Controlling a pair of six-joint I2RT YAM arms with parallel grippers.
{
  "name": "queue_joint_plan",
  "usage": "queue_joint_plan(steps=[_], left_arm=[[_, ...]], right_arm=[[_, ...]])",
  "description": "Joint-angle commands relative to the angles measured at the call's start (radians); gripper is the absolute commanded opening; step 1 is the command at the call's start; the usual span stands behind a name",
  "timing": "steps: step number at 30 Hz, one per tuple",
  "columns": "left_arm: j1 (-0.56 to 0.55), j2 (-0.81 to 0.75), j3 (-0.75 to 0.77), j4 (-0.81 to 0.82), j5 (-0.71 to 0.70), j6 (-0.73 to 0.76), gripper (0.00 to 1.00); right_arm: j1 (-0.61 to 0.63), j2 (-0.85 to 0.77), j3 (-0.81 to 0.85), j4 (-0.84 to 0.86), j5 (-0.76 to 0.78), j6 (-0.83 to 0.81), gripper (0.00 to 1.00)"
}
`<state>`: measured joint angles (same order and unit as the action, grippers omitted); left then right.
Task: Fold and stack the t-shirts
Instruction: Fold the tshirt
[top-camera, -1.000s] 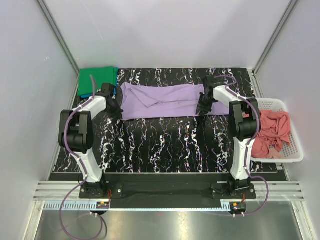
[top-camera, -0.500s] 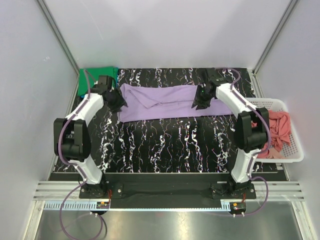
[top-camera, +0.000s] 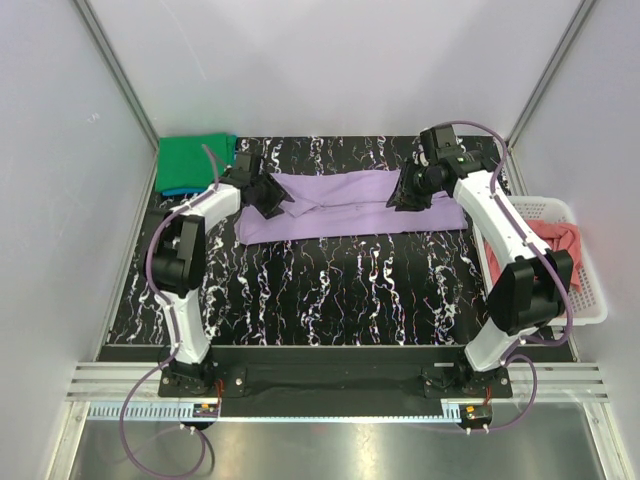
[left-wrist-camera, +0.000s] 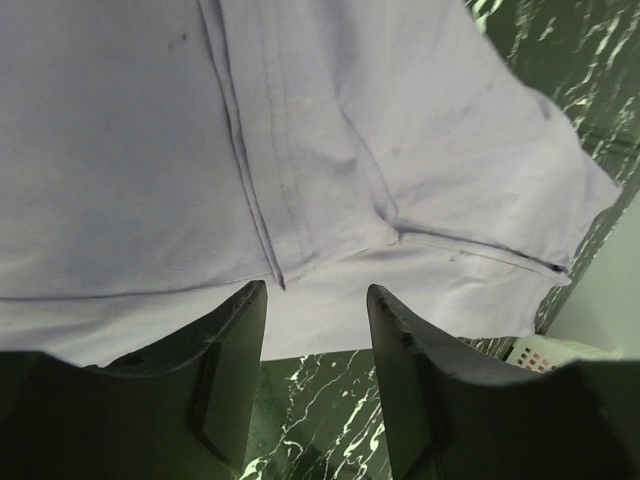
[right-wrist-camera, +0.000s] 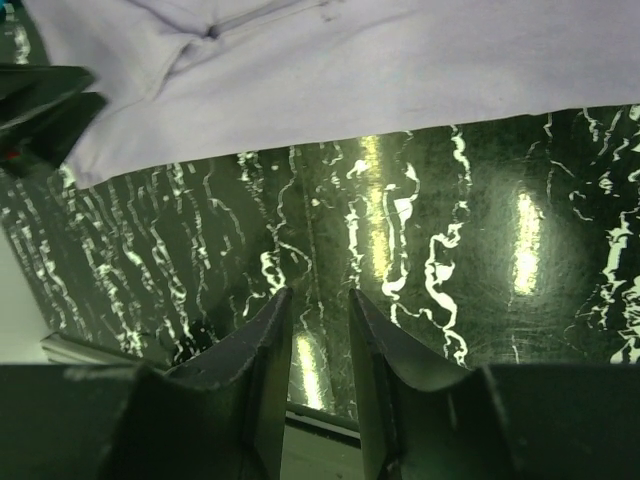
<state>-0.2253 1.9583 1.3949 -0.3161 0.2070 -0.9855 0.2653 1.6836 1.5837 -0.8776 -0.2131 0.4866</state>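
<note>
You see the purple shirt (top-camera: 340, 203) lying flat, folded into a long band across the far side of the table (top-camera: 330, 290). Your left gripper (top-camera: 268, 195) hovers over its left end, jaws moderately apart and empty. Your right gripper (top-camera: 405, 195) hangs by its right end, jaws narrowly apart and empty. A green shirt (top-camera: 193, 163) lies far left. A pink shirt (top-camera: 565, 240) sits in the basket (top-camera: 590, 300) on the right.

top view: bright, even, soft shadows
table (right-wrist-camera: 520, 230): specular glare streaks in right wrist view
wrist views: foreground dark, soft-focus
</note>
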Motion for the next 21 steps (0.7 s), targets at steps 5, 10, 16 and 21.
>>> queue_joint_plan(steps=[5,10,16,21], left_arm=[[-0.020,0.059,0.098,-0.018,-0.081,-0.045,0.50],[-0.029,0.093,0.104,0.000,-0.077,-0.068,0.50],[-0.052,0.120,0.151,-0.057,-0.107,-0.065,0.47],[-0.063,0.117,0.148,-0.084,-0.150,-0.067,0.42]], right_arm=[[-0.001,-0.055,0.018,-0.004,-0.052,0.004,0.36],[0.000,-0.058,0.050,-0.023,-0.025,-0.006,0.35],[-0.001,-0.053,0.071,-0.037,-0.012,-0.011,0.36],[-0.001,-0.048,0.081,-0.044,-0.005,-0.016,0.35]])
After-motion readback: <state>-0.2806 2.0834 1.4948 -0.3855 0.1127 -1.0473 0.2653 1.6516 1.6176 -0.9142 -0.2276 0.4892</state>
